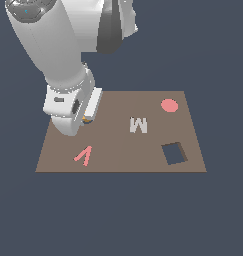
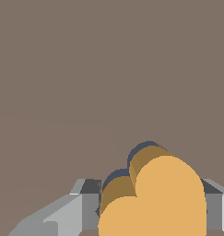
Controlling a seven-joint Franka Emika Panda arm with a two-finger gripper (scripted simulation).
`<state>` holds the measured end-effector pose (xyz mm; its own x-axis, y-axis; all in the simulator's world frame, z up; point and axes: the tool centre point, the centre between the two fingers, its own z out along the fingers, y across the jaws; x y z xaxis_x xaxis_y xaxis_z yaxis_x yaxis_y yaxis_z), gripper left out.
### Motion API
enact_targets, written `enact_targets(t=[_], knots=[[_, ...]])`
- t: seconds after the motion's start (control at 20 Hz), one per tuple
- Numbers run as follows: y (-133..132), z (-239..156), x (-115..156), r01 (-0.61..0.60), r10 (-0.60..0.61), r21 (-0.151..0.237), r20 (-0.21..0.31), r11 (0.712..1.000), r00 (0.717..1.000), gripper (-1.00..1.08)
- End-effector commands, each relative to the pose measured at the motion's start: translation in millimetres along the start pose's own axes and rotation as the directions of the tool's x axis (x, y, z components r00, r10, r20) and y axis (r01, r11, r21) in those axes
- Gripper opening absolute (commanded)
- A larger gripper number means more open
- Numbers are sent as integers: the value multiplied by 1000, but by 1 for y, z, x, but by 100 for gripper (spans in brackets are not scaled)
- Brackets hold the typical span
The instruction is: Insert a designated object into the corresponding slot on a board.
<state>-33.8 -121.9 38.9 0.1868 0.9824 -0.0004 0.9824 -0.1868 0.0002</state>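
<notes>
Orange-yellow heart piece fills the lower middle of the wrist view, its 2 rounded lobes standing up with darker orange side walls. It sits between the 2 grey fingers of the gripper, 1 finger touching each flank, so the gripper is clenched on the heart piece. Just behind the lobes a thin dark blue-grey rim shows, following the same lobed outline: this is the edge of the heart-shaped slot, and the piece stands right at it, partly covering it. How far the piece has sunk into the slot cannot be told. The rest of the wrist view is plain brown board.

In the exterior view the white arm comes down from the upper left of the frame, and the gripper is low over the upper left part of the brown board. Only a small orange speck of the piece shows under the finger there; the slot is hidden by the hand.

On the board lie a grey letter M near the middle, a pink round disc at the upper right, a pink V-shaped piece at the lower left, and a dark square cutout at the lower right, well apart from the gripper.
</notes>
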Motion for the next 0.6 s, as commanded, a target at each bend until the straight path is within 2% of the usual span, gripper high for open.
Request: enact_targets(t=[0.0,0.15,0.2,0.55], knots=[[0,5,0,4,-4,0,0,1000,1000,-100],[0,8,0,7,-7,-1,1,1000,1000,-100],[0,8,0,7,-7,-1,1,1000,1000,100],[0,8,0,7,-7,-1,1,1000,1000,100]])
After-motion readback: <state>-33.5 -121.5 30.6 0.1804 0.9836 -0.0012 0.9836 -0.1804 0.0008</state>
